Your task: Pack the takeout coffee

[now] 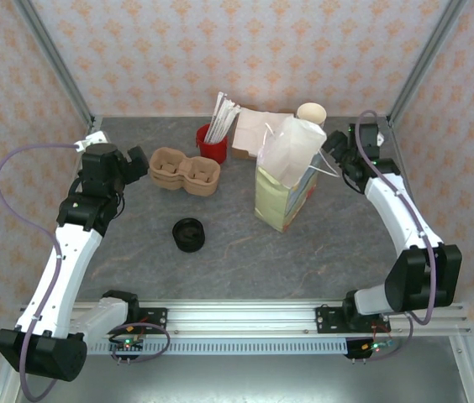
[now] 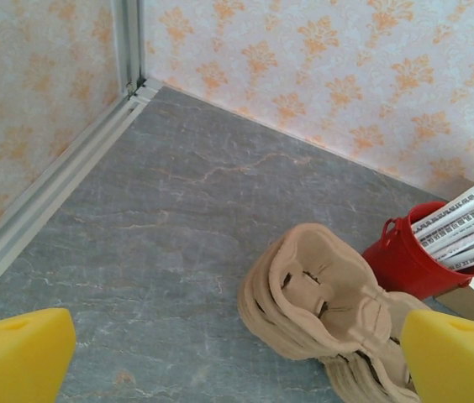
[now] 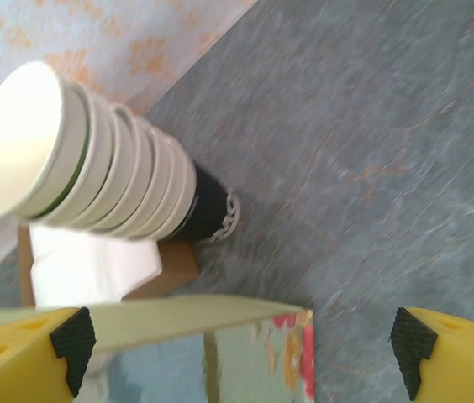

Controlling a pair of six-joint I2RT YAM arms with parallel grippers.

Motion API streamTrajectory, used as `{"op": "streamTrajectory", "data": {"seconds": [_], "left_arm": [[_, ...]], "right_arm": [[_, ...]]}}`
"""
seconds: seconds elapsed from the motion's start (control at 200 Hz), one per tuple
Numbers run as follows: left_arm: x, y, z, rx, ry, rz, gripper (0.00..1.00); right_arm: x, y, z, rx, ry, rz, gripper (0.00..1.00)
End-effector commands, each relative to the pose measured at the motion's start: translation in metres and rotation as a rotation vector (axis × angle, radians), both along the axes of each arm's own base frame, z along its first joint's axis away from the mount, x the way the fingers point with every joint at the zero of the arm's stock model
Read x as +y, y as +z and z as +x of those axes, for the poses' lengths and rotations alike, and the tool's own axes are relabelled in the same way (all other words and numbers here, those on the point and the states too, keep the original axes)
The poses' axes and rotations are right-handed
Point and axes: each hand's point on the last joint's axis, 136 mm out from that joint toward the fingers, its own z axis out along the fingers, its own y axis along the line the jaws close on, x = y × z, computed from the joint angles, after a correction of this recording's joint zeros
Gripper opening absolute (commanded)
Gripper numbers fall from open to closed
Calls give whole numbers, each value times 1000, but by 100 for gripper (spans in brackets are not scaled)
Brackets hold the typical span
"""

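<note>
Early in the packing, seemingly; nothing gripped. Left gripper [image 2: 237, 346] wide open, poised near the stacked cup carriers [image 2: 321, 311]; right gripper [image 3: 241, 340] spread open at the paper bag [image 1: 283, 201] rim. Black lids [image 1: 189, 235], apparently a low stack, alone mid-table, well apart from both. Next, probably: reach over, close around a cup upright; keep bag mouth open.
</note>
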Motion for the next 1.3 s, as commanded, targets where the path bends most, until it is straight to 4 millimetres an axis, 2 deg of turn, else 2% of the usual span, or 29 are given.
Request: {"op": "streamTrajectory", "data": {"seconds": [0.0, 0.175, 0.4, 0.5, 0.656, 0.811, 1.171, 1.296], "left_arm": [[-5, 6, -2, 6, -27, -2, 100], [-4, 6, -2, 13, -20, 2, 100], [-3, 4, -3, 25, -18, 6, 100], [-3, 4, -3, 24, -18, 5, 100], [-4, 6, -5, 30, -29, 15, 100], [-4, 8, -7, 31, -38, 24, 100], [-10, 4, -11, 12, -62, -7, 100], [-10, 2, -11, 18, -69, 2, 100]], "right_arm": [[18, 15, 3, -17, 50, 23, 92], [33, 20, 4, -18, 87, 12, 92], [3, 29, 5, -10, -74, -74, 90], [0, 36, 17, -41, -116, -69, 86], [5, 46, 45, -49, -119, -57, 82], [8, 47, 70, -9, -123, -75, 78], [10, 33, 105, 80, -132, -125, 65], [14, 27, 114, 102, -109, -129, 57]]}}
